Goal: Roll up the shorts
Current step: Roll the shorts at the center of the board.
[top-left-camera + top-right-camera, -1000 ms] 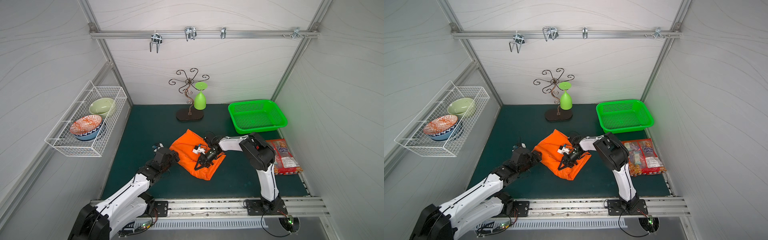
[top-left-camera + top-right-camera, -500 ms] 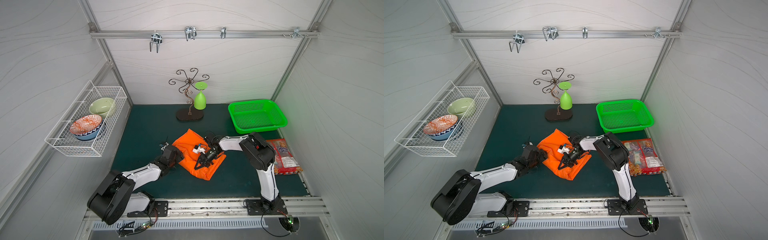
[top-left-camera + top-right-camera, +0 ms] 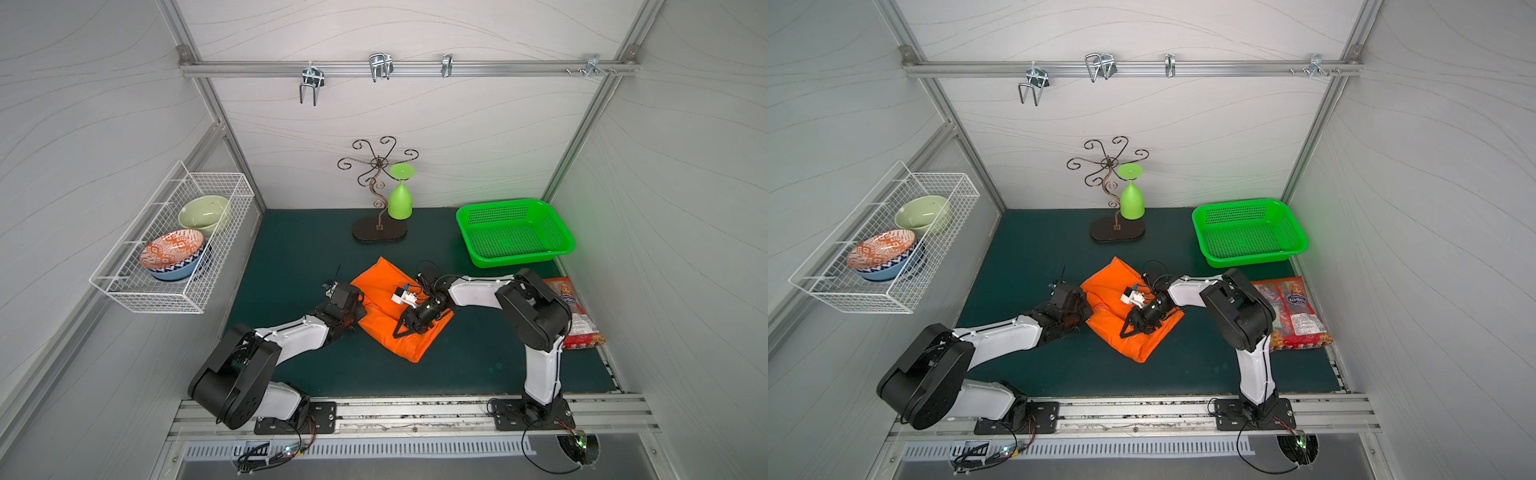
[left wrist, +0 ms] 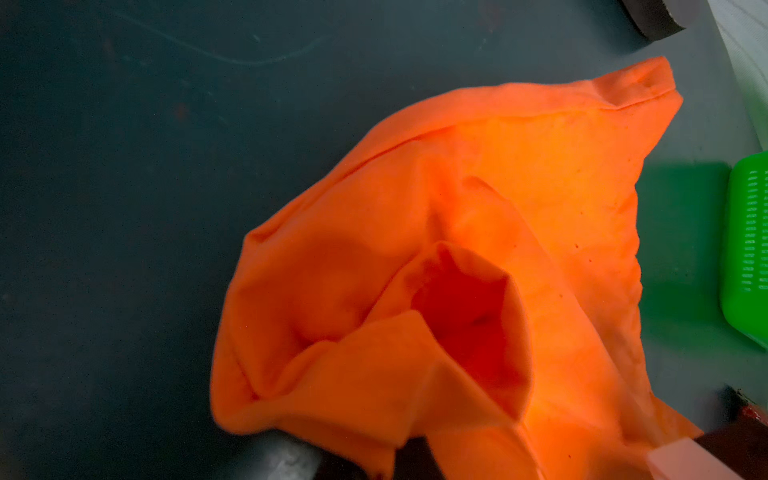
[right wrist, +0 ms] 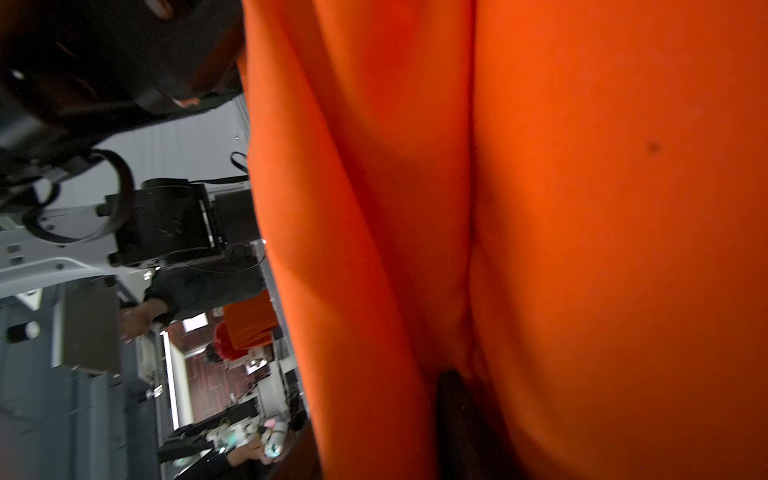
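Across the dark green mat [image 3: 299, 257], boxed in by pale panels with a hook rail [image 3: 380, 68] overhead, the shorts [image 3: 374, 284] lie near the centre as a rumpled, folded slab. My left gripper [image 3: 358, 311] sits at their 9 o'clock edge, jaws together on a pinch of the cloth. My right gripper [image 3: 405, 330] reaches in from 3 o'clock and rests on top of them, jaws a little apart. At 12 o'clock a curly metal stand [image 3: 379, 199] carries an upturned green glass [image 3: 400, 203]. A green basket [image 3: 505, 205] sits at 2 o'clock and snack packets [image 3: 577, 311] at 3, behind my right arm. On the wall at 9 to 10 o'clock a wire rack [image 3: 137, 291] holds a patterned bowl [image 3: 171, 248] and a pale green bowl [image 3: 203, 212]. Only my left wrist view shows a gaping hem opening [image 4: 469, 324]. Only my right wrist view shows one dark finger [image 5: 457, 415] sunk in a deep crease.
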Robot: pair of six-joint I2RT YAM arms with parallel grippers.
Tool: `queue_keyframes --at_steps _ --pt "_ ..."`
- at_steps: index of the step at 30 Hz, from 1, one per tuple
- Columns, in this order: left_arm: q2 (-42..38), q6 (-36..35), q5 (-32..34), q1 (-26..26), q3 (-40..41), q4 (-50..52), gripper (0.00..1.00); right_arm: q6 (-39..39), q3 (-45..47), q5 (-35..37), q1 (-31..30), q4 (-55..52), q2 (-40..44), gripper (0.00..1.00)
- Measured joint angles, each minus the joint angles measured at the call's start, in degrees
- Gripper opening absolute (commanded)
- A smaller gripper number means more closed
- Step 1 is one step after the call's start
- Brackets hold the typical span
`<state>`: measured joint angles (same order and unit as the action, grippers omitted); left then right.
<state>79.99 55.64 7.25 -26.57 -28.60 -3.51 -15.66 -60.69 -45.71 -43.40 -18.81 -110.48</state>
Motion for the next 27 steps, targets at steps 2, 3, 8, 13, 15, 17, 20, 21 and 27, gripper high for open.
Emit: queue_keyframes --at_steps 2,3,8,13,15,17,20,21,27 --pt "0.02 0.17 -0.68 0.31 -0.87 1.42 0.00 -0.07 3.10 4.50 -0.72 1.03 3.58 0.39" --pt "0.02 0.17 -0.87 0.35 -1.27 2.05 0.00 -0.09 4.37 6.49 -1.27 1.40 5.03 0.39" --pt "0.79 0.24 -1.81 0.48 -2.73 4.28 0.00 -0.42 6.69 14.21 -3.96 3.13 8.02 0.40" --pt "0.96 0.28 -2.34 0.70 -3.98 6.82 0.00 -0.48 5.75 18.73 -5.16 1.38 8.76 0.44" --pt "0.96 0.26 -2.38 0.72 -4.42 8.13 0.00 -0.42 5.25 21.70 -5.64 -0.63 10.16 0.46" --pt "0.96 0.20 -2.56 0.72 -5.05 9.88 0.00 -0.31 4.72 25.31 -6.10 -4.13 12.57 0.48" --pt "0.96 -0.11 -2.60 0.85 -6.19 12.61 0.00 0.22 4.44 30.82 -6.43 -10.10 17.25 0.50" --pt "0.96 -0.24 -2.58 1.01 -6.54 13.35 0.00 0.22 4.39 32.26 -6.60 -12.02 18.60 0.50" --pt "0.90 -1.11 -2.27 1.90 -7.48 16.68 0.00 -0.48 3.21 48.28 -13.62 -23.15 27.98 0.56"
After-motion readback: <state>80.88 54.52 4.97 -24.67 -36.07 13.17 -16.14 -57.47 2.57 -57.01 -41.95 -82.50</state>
